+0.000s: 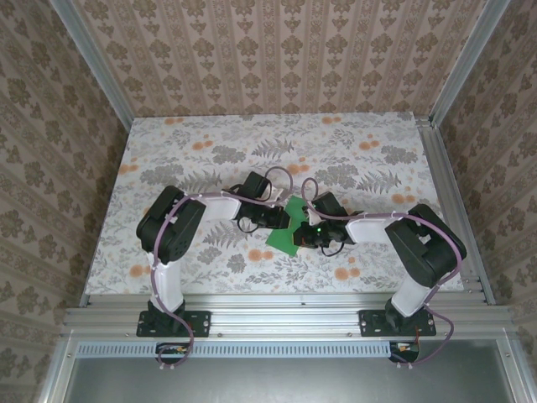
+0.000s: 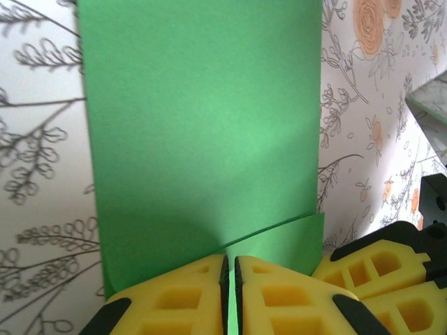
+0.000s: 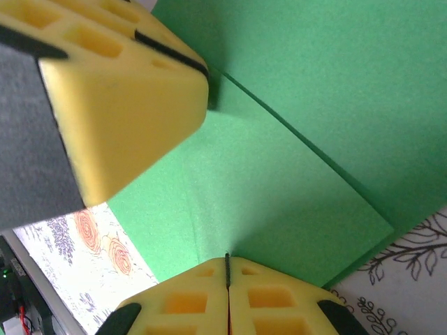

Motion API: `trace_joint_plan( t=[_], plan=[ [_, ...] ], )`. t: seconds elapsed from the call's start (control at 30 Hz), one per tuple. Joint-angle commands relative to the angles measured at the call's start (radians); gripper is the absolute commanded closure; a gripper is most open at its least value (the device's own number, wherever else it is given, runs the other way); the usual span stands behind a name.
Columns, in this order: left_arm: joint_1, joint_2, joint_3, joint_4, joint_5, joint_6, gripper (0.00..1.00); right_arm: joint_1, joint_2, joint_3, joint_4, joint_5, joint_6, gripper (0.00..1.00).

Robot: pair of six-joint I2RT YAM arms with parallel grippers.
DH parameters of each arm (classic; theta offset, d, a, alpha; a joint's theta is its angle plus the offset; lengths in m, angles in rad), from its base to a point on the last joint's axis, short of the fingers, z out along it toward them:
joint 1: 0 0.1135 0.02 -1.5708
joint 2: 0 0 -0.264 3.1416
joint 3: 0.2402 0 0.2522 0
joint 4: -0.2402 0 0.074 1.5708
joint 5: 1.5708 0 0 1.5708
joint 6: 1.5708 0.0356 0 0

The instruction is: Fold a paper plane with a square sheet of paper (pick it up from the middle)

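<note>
Pinching green paper point(image 2: 202, 125) tight w/ R tool, L tool point(image 2: 230, 269) opening, over flowery bench point(image 1: 210, 143), patterned walls point(image 1: 277, 50) around.

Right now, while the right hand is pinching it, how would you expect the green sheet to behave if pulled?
Probably floppy: the green sheet shows a curved edge by the left hand. Likely thin and light, since the right hand closes almost fully on it. Its sharp fold line suggests it creases easily, so tugging may crumple it.

Bright, soft, even light. A faint shadow darkens the green paper point(image 2: 202, 105) low in the left wrist view; close edges blur.
</note>
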Motion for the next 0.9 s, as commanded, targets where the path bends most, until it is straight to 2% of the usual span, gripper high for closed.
trace_joint_plan(
  t=[0.0, 0.27, 0.53, 0.7, 0.87],
  plan=[
    [0.061, 0.061, 0.023, -0.074, -0.173, 0.034, 0.85, 0.007, 0.031, -0.059, -0.144, 0.034, -0.026, 0.9],
    [0.084, 0.077, 0.105, -0.12, -0.196, 0.062, 0.84, 0.008, 0.031, -0.064, -0.128, 0.014, -0.026, 0.9],
    [0.108, 0.049, 0.15, -0.153, -0.167, 0.077, 0.81, 0.01, 0.028, -0.054, -0.117, -0.006, -0.022, 0.9],
    [0.107, -0.035, 0.132, -0.16, -0.145, 0.064, 0.79, 0.01, 0.003, -0.032, -0.119, -0.024, -0.017, 0.89],
    [0.08, -0.131, 0.071, -0.149, -0.101, 0.01, 0.71, 0.006, -0.03, -0.006, -0.113, -0.049, -0.002, 0.85]
  ],
)
